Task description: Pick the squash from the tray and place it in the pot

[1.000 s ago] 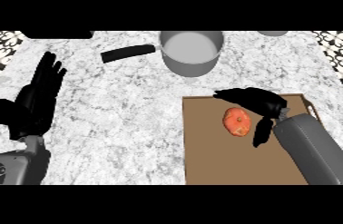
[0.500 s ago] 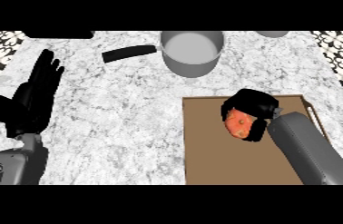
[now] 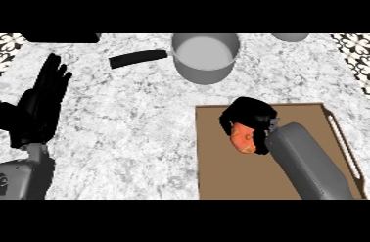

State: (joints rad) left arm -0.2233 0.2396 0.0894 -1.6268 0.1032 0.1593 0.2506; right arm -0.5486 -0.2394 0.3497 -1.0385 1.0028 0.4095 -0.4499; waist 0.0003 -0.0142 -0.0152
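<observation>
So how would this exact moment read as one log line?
right hand: curled on squash, over tray | left hand: open, resting | pot: empty

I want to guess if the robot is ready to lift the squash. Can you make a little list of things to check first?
1. Right hand curled round the squash: ok.
2. Squash lifted off the tray: cannot tell.
3. Pot open on top, nothing seen inside: ok.
4. Counter between tray and pot free of things: ok.
5. Pot handle pointing away from the tray: ok.
6. Left hand open, resting at the left edge, out of the way: ok.
</observation>
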